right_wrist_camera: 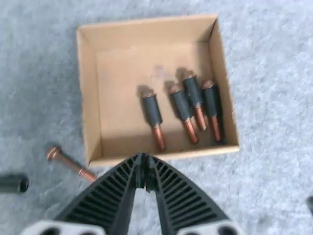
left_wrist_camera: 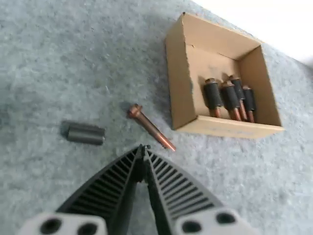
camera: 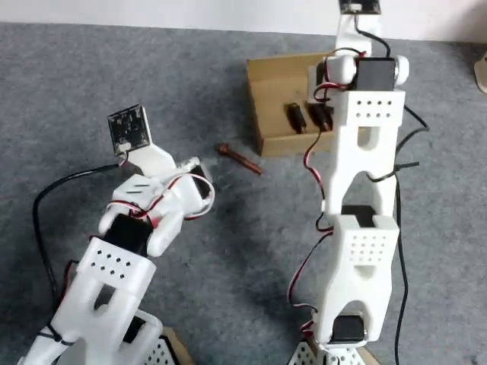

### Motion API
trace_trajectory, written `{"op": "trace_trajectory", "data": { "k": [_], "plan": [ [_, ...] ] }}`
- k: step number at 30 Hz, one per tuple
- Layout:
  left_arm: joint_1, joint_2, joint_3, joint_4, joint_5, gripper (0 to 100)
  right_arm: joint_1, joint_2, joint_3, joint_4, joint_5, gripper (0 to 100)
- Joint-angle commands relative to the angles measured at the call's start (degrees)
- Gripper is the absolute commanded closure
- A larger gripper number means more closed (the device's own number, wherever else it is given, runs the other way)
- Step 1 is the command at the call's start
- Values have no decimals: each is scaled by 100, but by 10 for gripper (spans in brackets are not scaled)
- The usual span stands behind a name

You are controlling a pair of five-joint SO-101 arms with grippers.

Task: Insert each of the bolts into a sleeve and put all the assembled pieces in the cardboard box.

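Observation:
A loose copper bolt (left_wrist_camera: 150, 127) lies on the grey carpet, close to the cardboard box (left_wrist_camera: 179, 73). A black sleeve (left_wrist_camera: 85, 133) lies apart from the bolt, on the side away from the box. Several assembled pieces (left_wrist_camera: 230, 97) rest inside the box. My left gripper (left_wrist_camera: 143, 152) is shut on nothing, hovering just short of the bolt. My right gripper (right_wrist_camera: 143, 161) is shut and empty, above the near wall of the box (right_wrist_camera: 88, 107), with the assembled pieces (right_wrist_camera: 182, 105) beyond it. The bolt (right_wrist_camera: 71, 163) and the sleeve (right_wrist_camera: 13, 184) lie outside the box. From above, the bolt (camera: 237, 158) sits between my left gripper (camera: 192, 165) and the box (camera: 274, 91).
Grey carpet covers the whole work surface. The right arm (camera: 365, 190) stretches over the box's right part. A white wall edge runs along the far side. Open carpet lies left of the bolt and between the two arms.

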Motion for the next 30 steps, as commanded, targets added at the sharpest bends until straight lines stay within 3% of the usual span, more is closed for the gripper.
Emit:
{"op": "trace_trajectory", "data": {
  "k": [1, 8, 16, 20, 25, 30],
  "plan": [
    [224, 215, -602, 360, 325, 993, -154, -848, 382, 110, -62, 994],
    [259, 1947, -1226, 571, 440, 993, -251, -1798, 1121, 110, -62, 994],
    [426, 3451, -2949, 1864, 976, 993, -233, -2905, 2475, 75, -26, 994],
    [409, 4101, -3785, 2127, 1152, 993, -251, -3600, 3064, -66, -18, 994],
    [391, 4919, -4541, 2092, 1477, 993, -242, -4602, 4523, -752, 0, 994],
    [391, 5763, -5226, 2092, 1644, 993, -268, -5974, 6985, -2176, 0, 994]
  ]
}}
